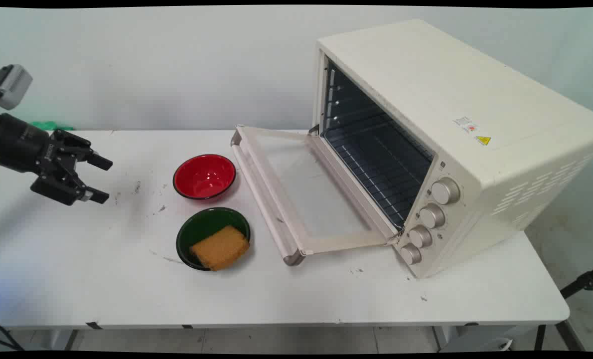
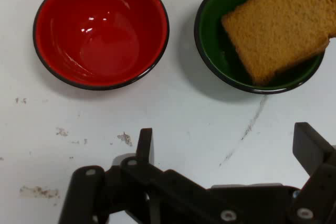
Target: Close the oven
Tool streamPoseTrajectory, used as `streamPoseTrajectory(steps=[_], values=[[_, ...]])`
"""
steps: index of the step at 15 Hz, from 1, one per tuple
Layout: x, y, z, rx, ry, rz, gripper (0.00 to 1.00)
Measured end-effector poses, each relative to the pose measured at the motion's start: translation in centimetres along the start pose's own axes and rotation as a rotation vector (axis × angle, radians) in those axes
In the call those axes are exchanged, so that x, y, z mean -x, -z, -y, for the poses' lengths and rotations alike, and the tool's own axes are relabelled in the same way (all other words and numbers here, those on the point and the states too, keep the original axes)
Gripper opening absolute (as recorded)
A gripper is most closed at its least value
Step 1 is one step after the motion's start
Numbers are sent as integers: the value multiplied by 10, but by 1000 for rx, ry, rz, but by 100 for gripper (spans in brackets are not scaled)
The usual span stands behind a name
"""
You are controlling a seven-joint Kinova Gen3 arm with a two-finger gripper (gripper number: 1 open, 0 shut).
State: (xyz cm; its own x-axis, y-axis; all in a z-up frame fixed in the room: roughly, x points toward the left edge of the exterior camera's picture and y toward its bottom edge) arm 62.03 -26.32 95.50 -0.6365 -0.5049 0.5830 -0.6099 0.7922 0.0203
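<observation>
While the gripper point(image 1: 96, 178) hung over the table's left part with its fingers spread apart and nothing between them, it pointed toward two bowls well short of it. Taking the green bowl point(image 1: 197, 234) as landmark: it stood nearest the table's front edge, and a slice of toast point(image 1: 220, 248) lay tilted in it, one corner down in the hollow and the opposite end jutting over the rim on the side away from the gripper. The red bowl point(image 1: 204, 176), empty and glossy, sat just behind the green bowl, close but apart. The toaster oven point(image 1: 456, 144) stood to the green bowl's right, its glass door point(image 1: 296, 192) folded down flat toward the bowls and a wire rack point(image 1: 381, 174) showing inside.

The toast looked light, dry and crumbly, likely to break under a hard squeeze; its raised, overhanging end seemed the easiest place to pinch across the flat faces. The bowls appeared hard and slick.

The white table point(image 1: 276, 294) bore scuffs and dark specks around the green bowl, and a plain pale wall rose behind everything.
</observation>
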Motion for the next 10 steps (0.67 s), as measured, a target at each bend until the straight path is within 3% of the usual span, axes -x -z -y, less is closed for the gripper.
streamPoseTrajectory(steps=[10], values=[[-34,-27,-10,-60,59,18,100]])
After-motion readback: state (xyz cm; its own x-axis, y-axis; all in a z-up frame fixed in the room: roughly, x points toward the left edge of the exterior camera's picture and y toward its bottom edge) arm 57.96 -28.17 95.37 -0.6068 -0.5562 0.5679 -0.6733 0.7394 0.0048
